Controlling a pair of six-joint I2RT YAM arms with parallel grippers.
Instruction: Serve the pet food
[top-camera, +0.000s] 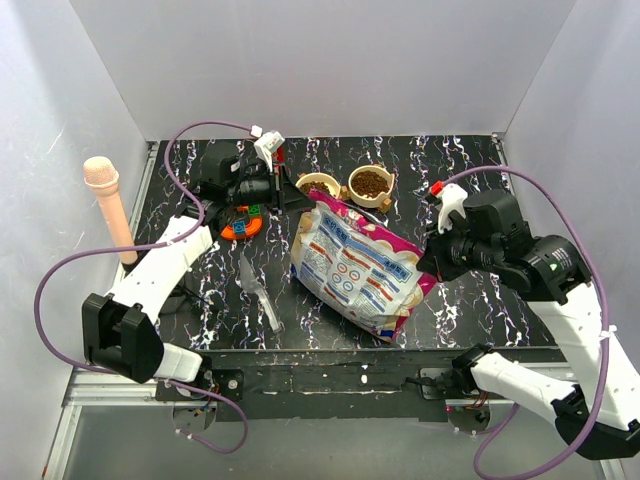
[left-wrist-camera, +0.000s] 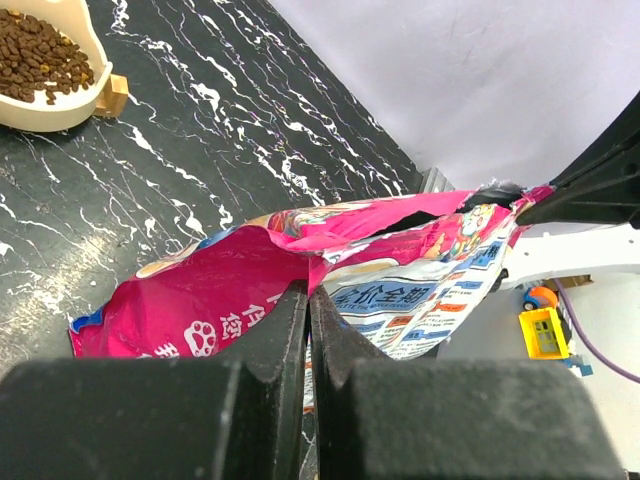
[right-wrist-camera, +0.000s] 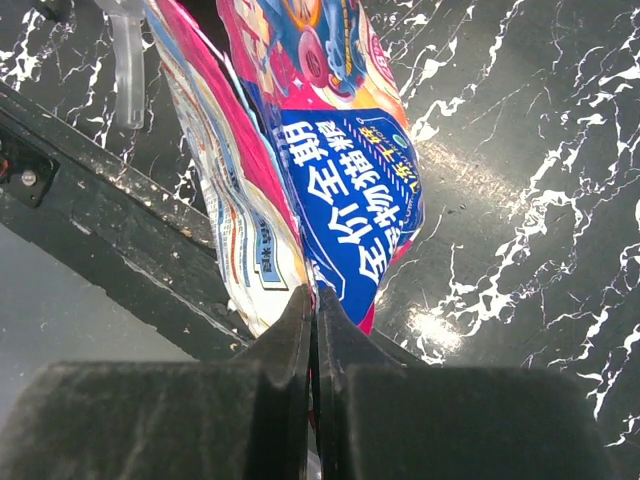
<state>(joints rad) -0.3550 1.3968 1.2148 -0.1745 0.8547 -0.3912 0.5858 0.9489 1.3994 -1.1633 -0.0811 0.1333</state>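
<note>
The bag (top-camera: 358, 268) lies slantwise at the centre of the top view, stretched between two grips. The left hand (left-wrist-camera: 308, 300) is clenched on its pink upper edge, beside the mouth. The right hand (right-wrist-camera: 312, 298) is clenched on the blue-printed corner at the opposite, lower-right end. Pinching both ends probably makes the limp bag taut, so it can be tipped with control rather than sag and spill. I cannot tell whether its middle rests on the surface (top-camera: 470, 300) or hangs clear.

The mouth points toward the upper middle of the frame, where two bowls stand just beyond it. The right bowl (top-camera: 386, 196) holds kibble (top-camera: 371, 183), and the left bowl (top-camera: 306, 181) shows some too, so serving looks well along.

A clear scoop (top-camera: 258, 288) lies free to the left of the bag. Toy blocks (top-camera: 243, 222) sit further toward the upper left, apart from the pour.
</note>
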